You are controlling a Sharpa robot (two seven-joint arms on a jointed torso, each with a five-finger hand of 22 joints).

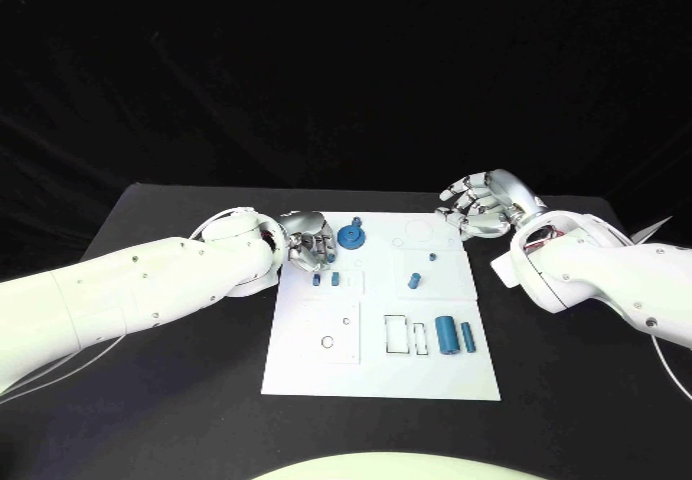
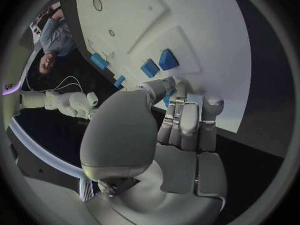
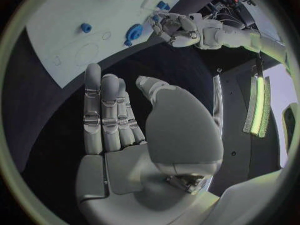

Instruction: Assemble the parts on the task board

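Task board at the middle of the table, parts spread across it.
The task board [image 1: 378, 372] lies on the table [image 1: 173, 400]. A gear-shaped part [image 1: 353, 237] sits at the back, left of the middle; two cylinders [image 1: 457, 334] lie side by side near the right edge; two small pieces [image 1: 325, 280] sit further left than the gear-shaped part.

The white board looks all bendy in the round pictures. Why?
Both wrist views come through a fisheye lens, so the task board shows curved edges there; in the head view its edges run straight. The right wrist view also catches a bright green strip light glaring beside the right hand.
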